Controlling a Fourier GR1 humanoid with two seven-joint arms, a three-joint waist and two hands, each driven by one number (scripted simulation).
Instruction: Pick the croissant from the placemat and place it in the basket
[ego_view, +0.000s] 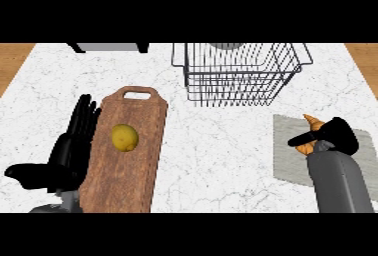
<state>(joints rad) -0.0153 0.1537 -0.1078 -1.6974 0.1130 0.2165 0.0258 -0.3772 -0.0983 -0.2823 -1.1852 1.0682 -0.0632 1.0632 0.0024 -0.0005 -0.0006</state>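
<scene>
An orange-brown croissant (312, 123) lies on the grey placemat (288, 150) at the right of the counter. My right hand (332, 136) covers most of it, fingers and thumb curled round it; only its far tip and a bit under the thumb show. The wire basket (240, 75) stands at the back, left of and beyond the placemat, with a grey round object partly visible inside. My left hand (74, 145) rests open at the left, fingers straight and pointing away, beside the cutting board.
A long wooden cutting board (129, 165) with a handle hole lies left of centre, a yellow lemon (125, 137) on it. A grey object (111, 47) sits at the back left edge. Wooden floor shows beyond both sides of the marble counter (214, 150).
</scene>
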